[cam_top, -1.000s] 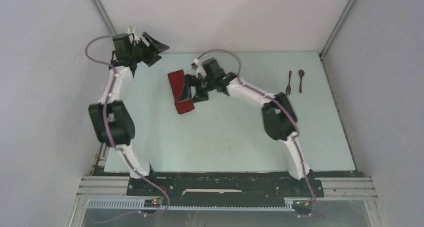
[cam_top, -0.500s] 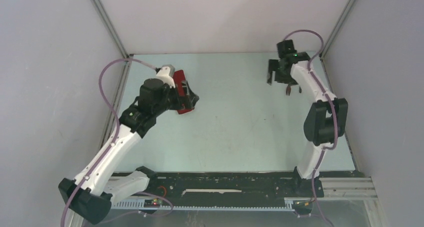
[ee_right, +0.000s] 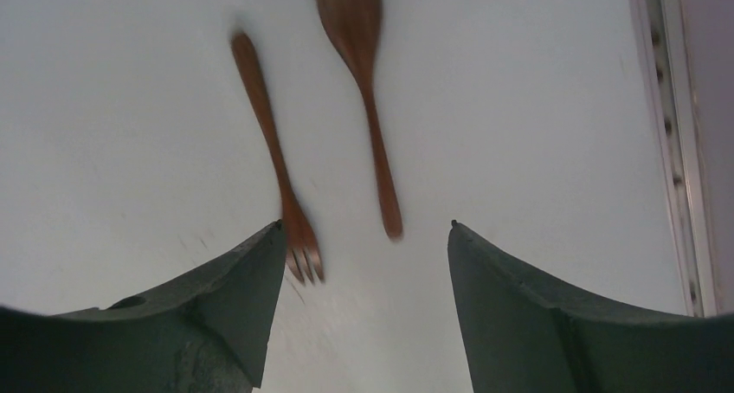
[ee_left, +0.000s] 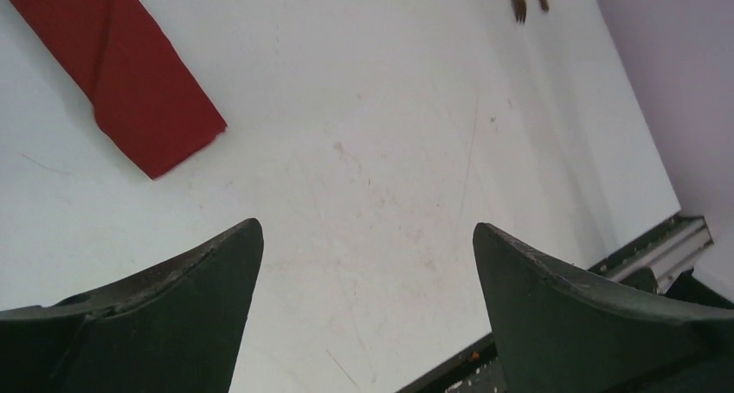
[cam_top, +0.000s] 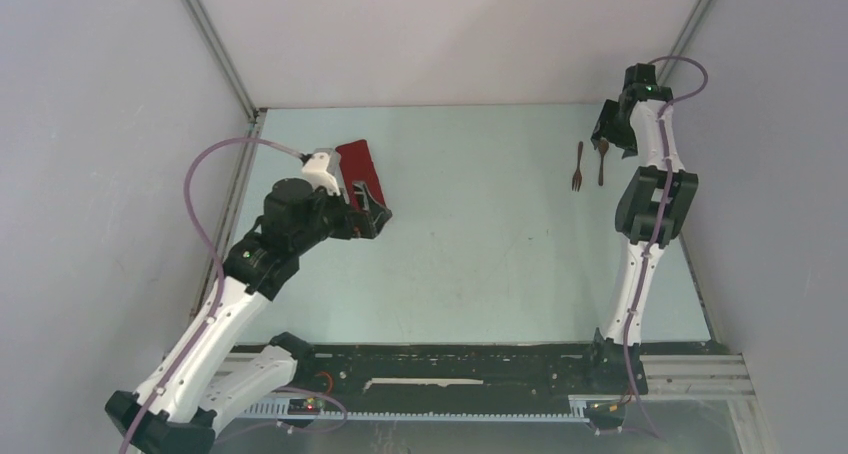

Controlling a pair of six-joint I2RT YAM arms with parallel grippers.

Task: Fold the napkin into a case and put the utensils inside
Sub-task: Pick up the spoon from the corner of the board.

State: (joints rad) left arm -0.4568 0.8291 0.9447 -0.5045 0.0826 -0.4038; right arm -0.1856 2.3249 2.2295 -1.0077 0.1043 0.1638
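**Lined Up for the Pick**

Poised over the far right corner of the table with the right gripper, jaws apart and empty. Just ahead, side by side, fork and spoon, long axes parallel and running straight away from the claw, spoon handle aimed at the gap, fork tines just beside one finger. Well apart on the far left, the dark red case, folded narrow, with the left gripper near its end, likewise spread wide and holding nothing. Judged the nearer arm for the utensil pick: the right.
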